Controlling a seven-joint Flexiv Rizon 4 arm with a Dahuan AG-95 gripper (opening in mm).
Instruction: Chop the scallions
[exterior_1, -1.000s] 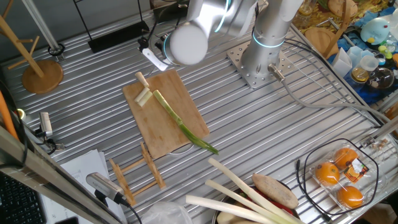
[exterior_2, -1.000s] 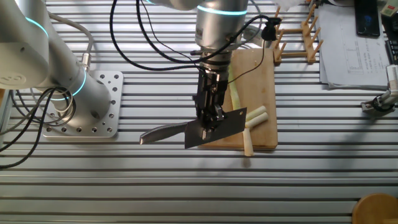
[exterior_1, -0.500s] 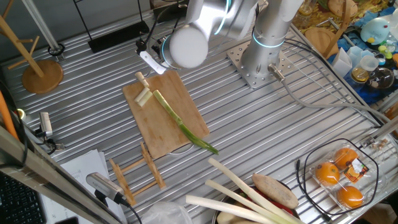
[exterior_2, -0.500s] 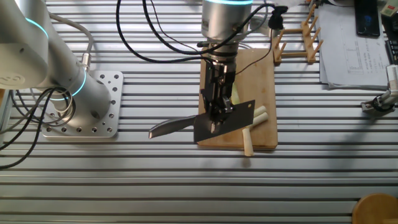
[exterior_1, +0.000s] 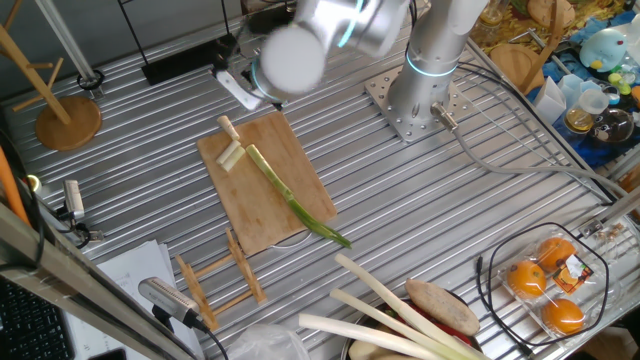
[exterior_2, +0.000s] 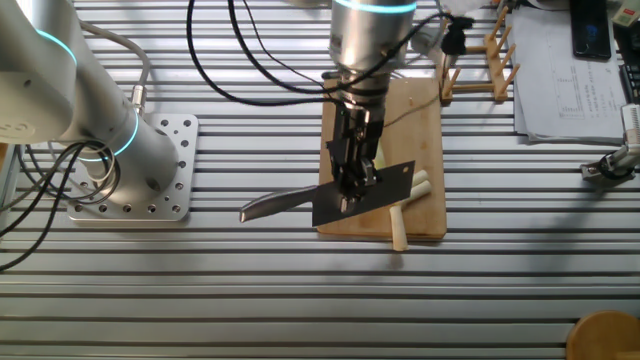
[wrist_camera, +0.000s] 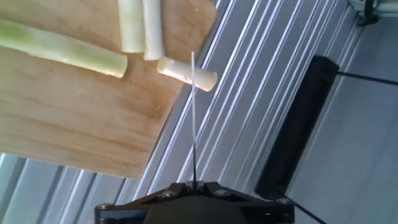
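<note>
No readable writing; jaws grip knife (exterior_2: 345, 200) above scallions (exterior_1: 290, 205)

My fingers (exterior_2: 352, 172) are dark and matt. The knife (exterior_2: 345, 199) is shiny grey metal. The chopping board (wrist_camera: 74, 118) is smooth, pale wood. The bench (exterior_1: 450, 200) is ribbed, shiny metal. The scallions (wrist_camera: 62, 46) look smooth and a little glossy.

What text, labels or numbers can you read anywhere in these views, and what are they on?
None can be read.
White printed paper sheets: lines of print, too small to read.
Label on the wrapped oranges in the wire basket: blurred, unreadable.
Dark knife blade, held by the gripper: no marking visible.
Wooden cutting board: no marking visible.
</note>
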